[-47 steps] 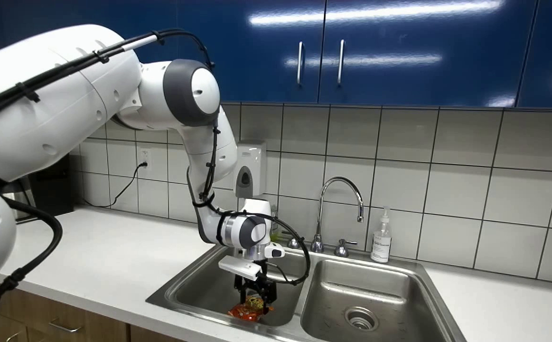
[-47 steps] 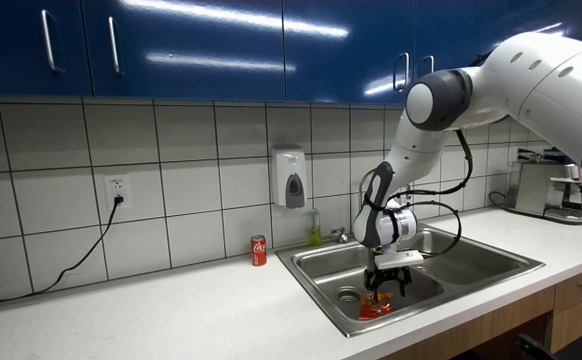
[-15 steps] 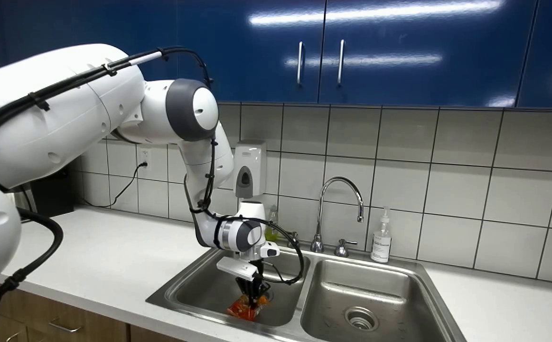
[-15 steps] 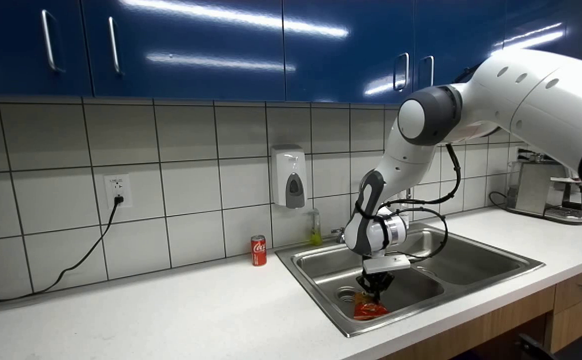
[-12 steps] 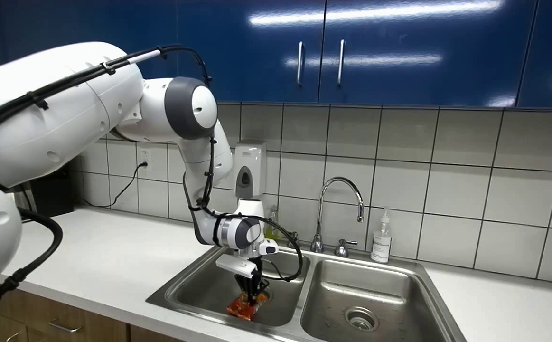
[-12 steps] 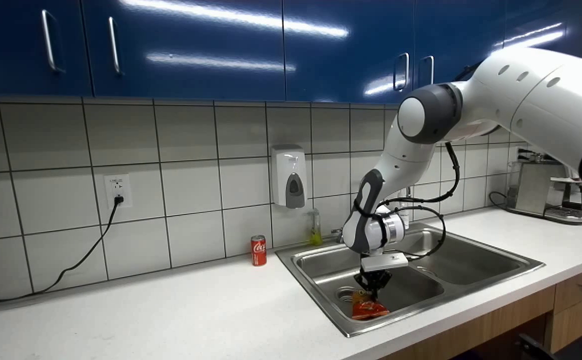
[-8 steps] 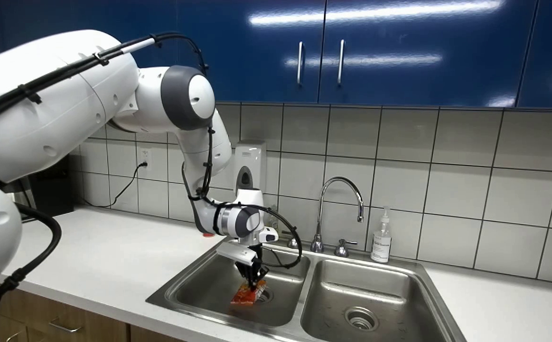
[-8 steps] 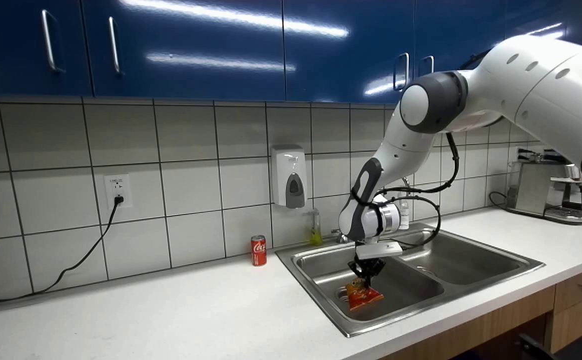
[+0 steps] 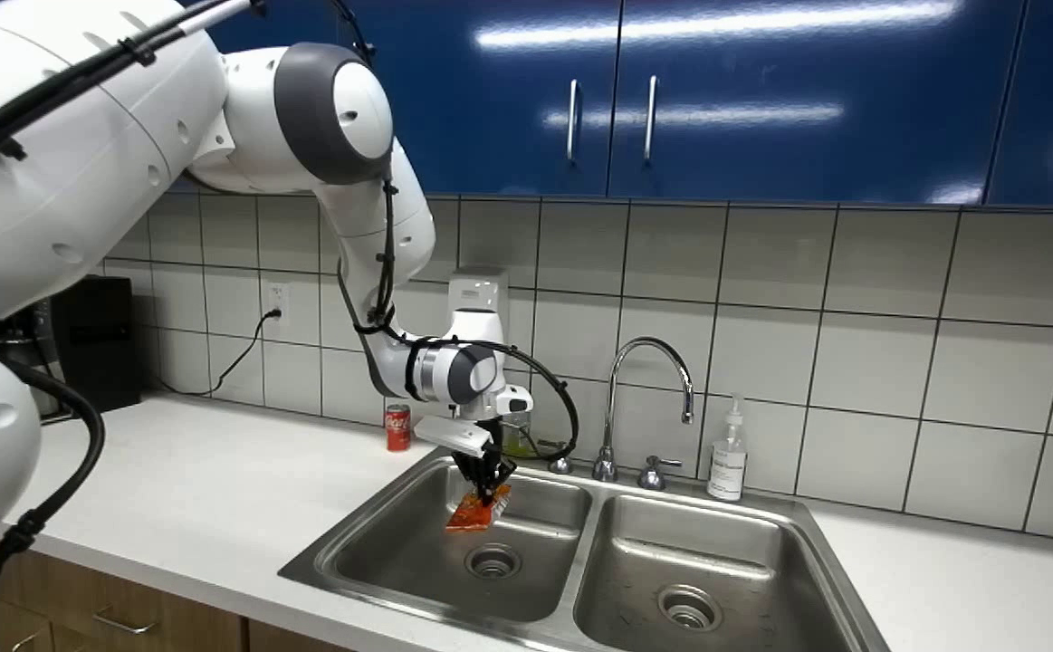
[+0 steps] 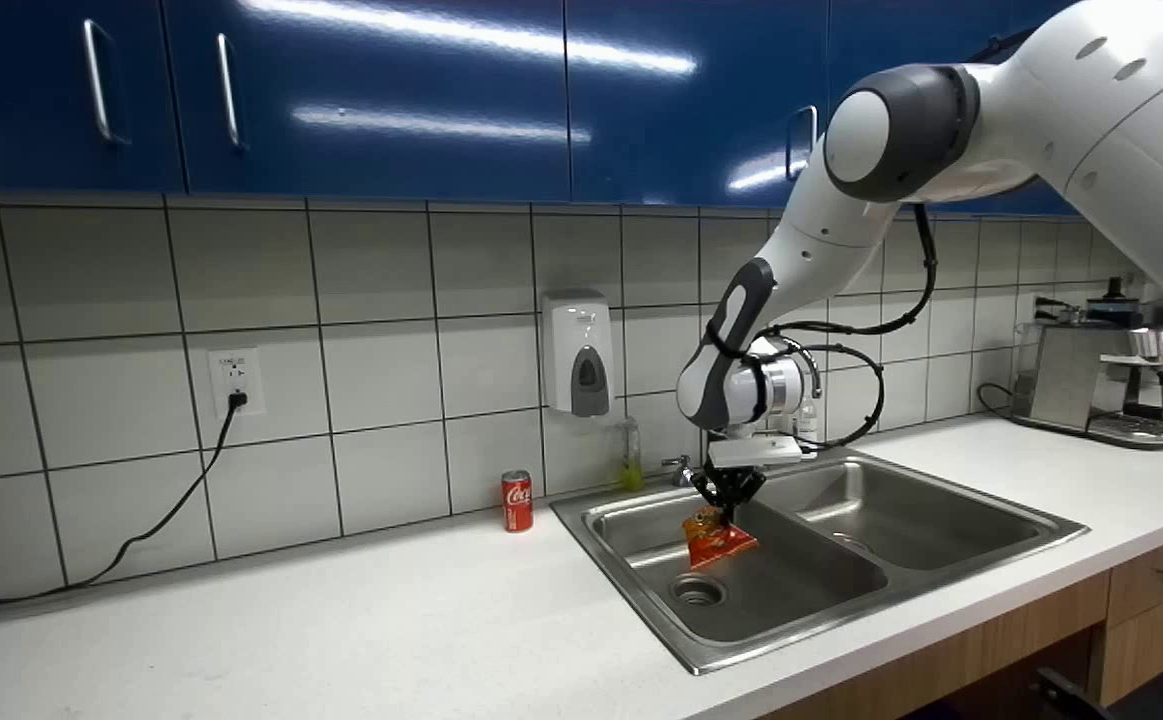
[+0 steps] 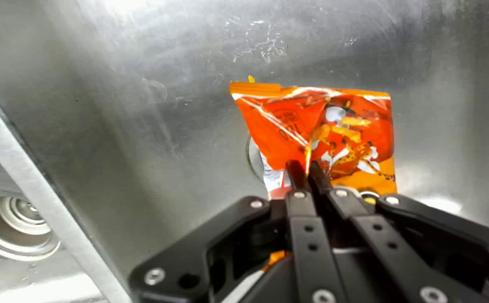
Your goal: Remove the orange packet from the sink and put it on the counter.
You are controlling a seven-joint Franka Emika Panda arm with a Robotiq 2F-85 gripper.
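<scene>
The orange packet (image 9: 469, 514) hangs tilted in the air over the basin with the uncovered drain below it, seen in both exterior views. My gripper (image 11: 306, 170) is shut on it, pinching a fold of the wrapper between the two black fingertips. In the wrist view the packet (image 11: 278, 130) spreads out beyond the tips, and its near part is hidden behind the fingers. The steel sink (image 10: 626, 590) has two bowls; the packet is over the bowl nearer the red can. The white counter (image 10: 341, 620) stretches away beside that bowl.
A red can (image 10: 517, 500) stands on the counter near the wall, close to the sink's corner. Behind the sink are the curved faucet (image 9: 612, 407), a white pump bottle (image 9: 727, 457) and a green soap bottle (image 10: 631, 460). A wall dispenser (image 10: 577, 350) hangs above.
About three seconds ago the gripper stood open around the packet lying in the bowl. It then shut on it, and gripper and packet have risen off the bottom, uncovering the drain.
</scene>
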